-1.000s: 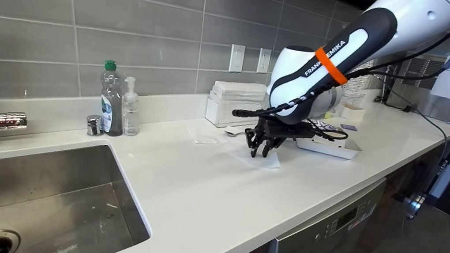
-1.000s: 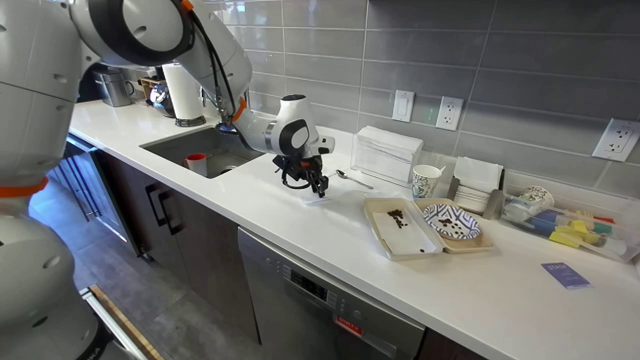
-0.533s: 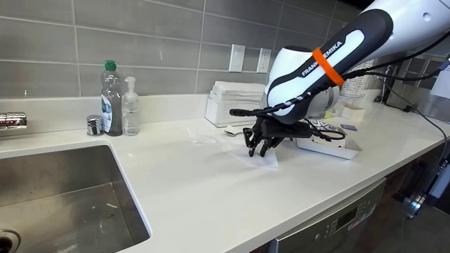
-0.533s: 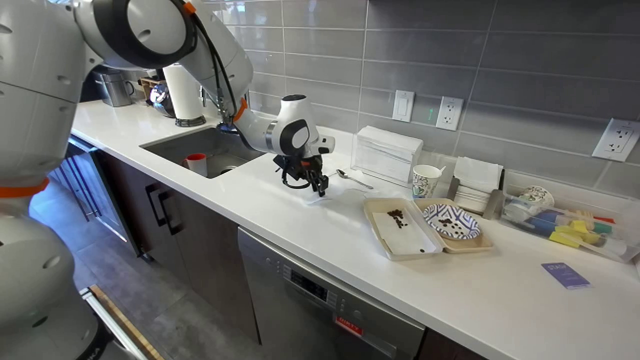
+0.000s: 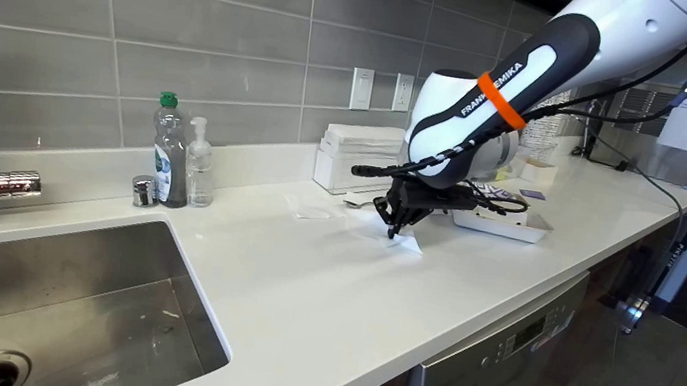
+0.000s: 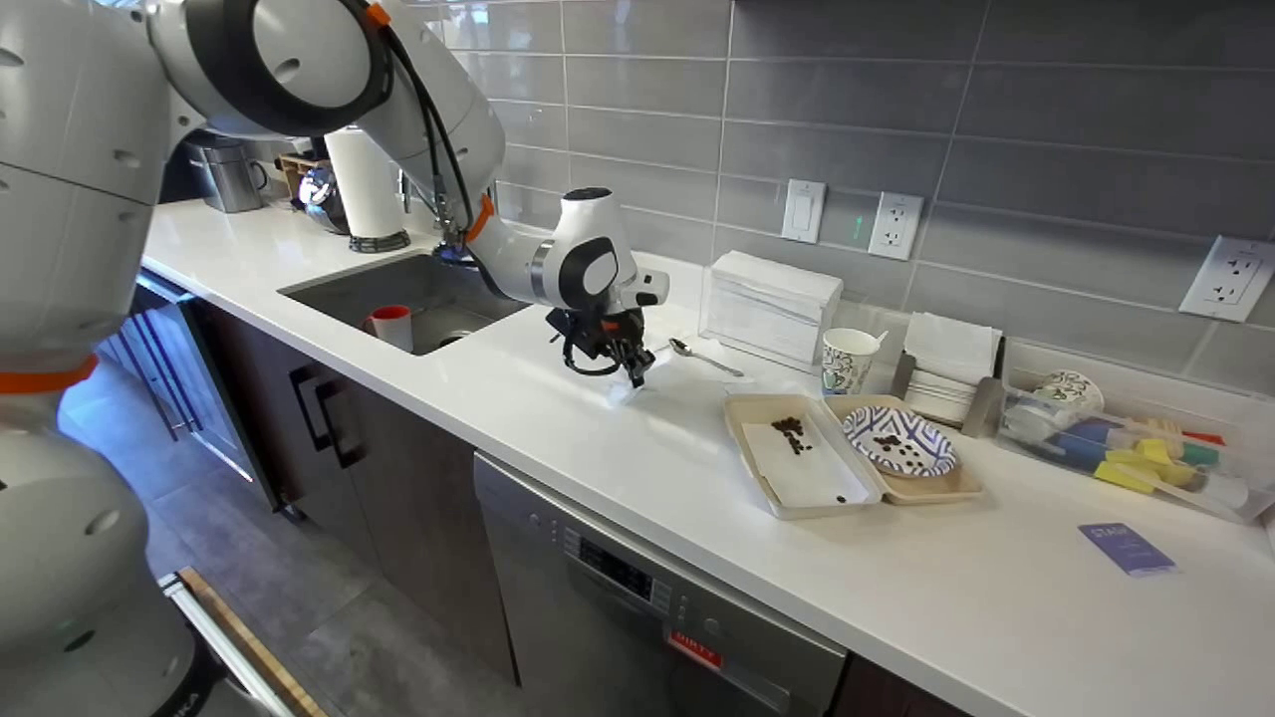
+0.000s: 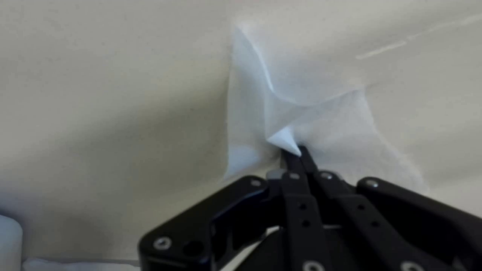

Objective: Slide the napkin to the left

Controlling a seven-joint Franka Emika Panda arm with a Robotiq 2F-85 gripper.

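napkin of thin white paper [image 7: 320, 124]: shown on the smooth white counter [image 5: 314, 297], beneath the black two-fingered gripper [image 7: 299, 155], well apart from the grey metal sink [image 5: 68, 261] lying leftward in both exterior views. the jaws are set close together, and a small pointed fold of the napkin is pinched between them; the rest is spread, creased, around the grip. how deeply the paper is held cannot be told. slippage is judged the chief risk: with so little caught, the fold may be pulled free once dragging is begun. tearing may be caused by a sharp tug, the paper being thin. if the gripper is raised, the napkin may be lifted or crumpled rather than slid. should the path be bent toward the grey tiled wall [image 5: 219, 65], the silvery metal spoon [image 6: 705, 358] may be nudged, or the faint whitish scrap [image 5: 313, 212], of unclear material, swept along.
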